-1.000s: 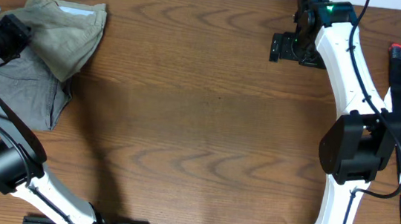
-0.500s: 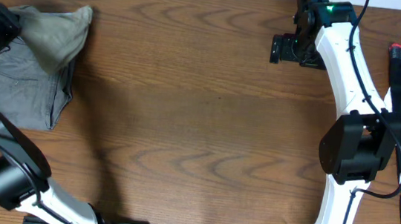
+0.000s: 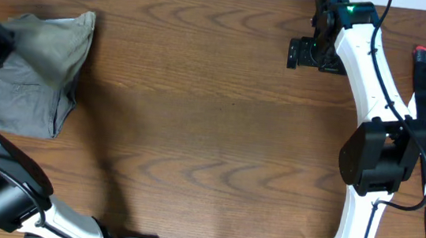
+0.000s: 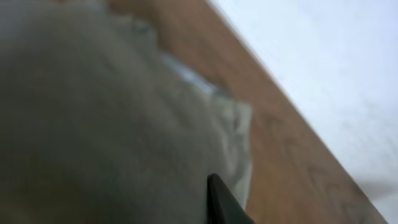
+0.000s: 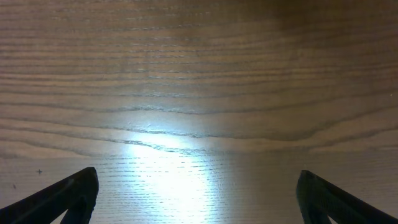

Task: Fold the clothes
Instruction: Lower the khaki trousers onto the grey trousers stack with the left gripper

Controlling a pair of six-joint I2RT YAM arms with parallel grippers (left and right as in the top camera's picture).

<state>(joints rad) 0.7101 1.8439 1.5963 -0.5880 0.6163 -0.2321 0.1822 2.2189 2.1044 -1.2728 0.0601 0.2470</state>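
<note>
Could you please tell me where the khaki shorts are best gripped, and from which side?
Probably the shorts' far right corner, approached from the right across the table: it seems to jut out past the grey pair, so fingers would catch khaki cloth alone.

Bare brown wooden tabletop spans between heaped khaki-green and grey cotton shorts, left, and white robot arm, right.

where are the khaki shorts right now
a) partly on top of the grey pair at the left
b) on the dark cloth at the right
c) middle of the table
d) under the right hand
a: the khaki shorts lie bunched over the upper part of the grey pair at the far left, well away from the middle and the right side.
</note>
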